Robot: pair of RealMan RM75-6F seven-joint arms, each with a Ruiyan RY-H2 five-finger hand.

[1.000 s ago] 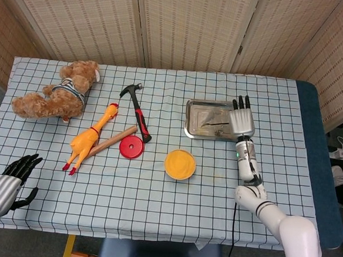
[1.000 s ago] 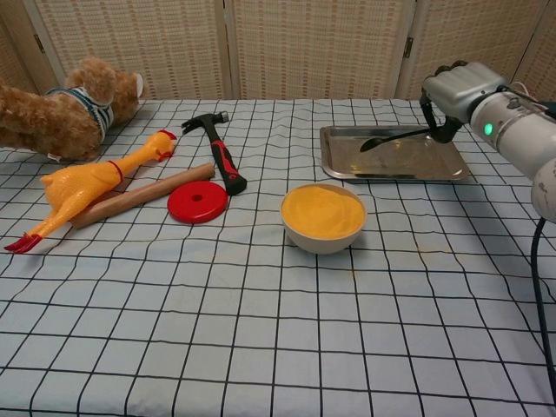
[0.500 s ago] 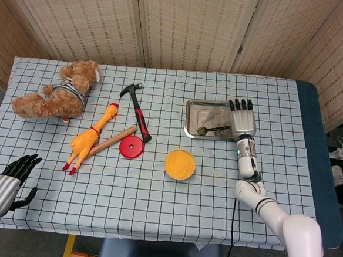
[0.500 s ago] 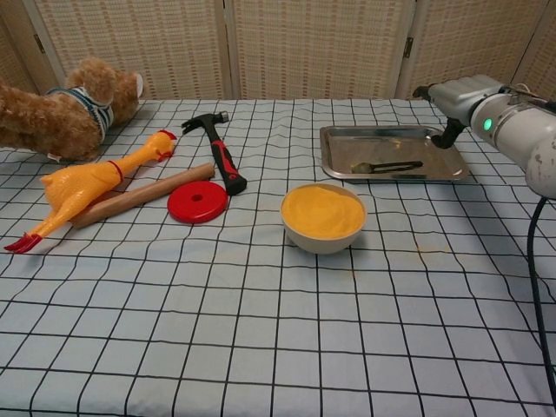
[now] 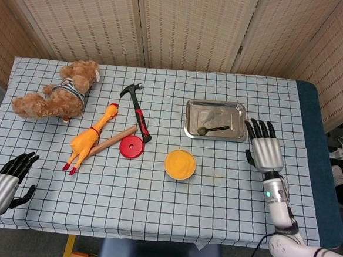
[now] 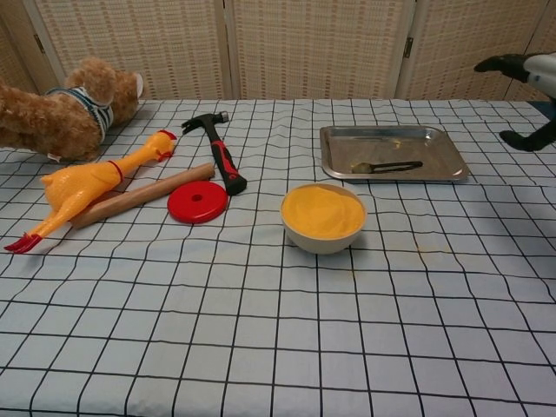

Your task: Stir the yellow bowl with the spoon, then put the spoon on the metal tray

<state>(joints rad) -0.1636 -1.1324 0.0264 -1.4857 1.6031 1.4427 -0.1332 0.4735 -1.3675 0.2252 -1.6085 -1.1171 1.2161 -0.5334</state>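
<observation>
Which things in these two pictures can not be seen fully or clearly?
- Right robot hand: chest view shows only fingers, cut by the right edge.
- Left robot hand: absent from chest view.
- Brown teddy bear: cut by the chest view's left edge.
- Dark spoon on the metal tray: too small in the head view for detail.

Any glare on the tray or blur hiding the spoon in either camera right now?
Head view: the metal tray shows pale reflections, yet the spoon reads clearly. Chest view: the tray is evenly lit and sharp, the spoon distinct; the right hand is cropped at the frame edge.
</observation>
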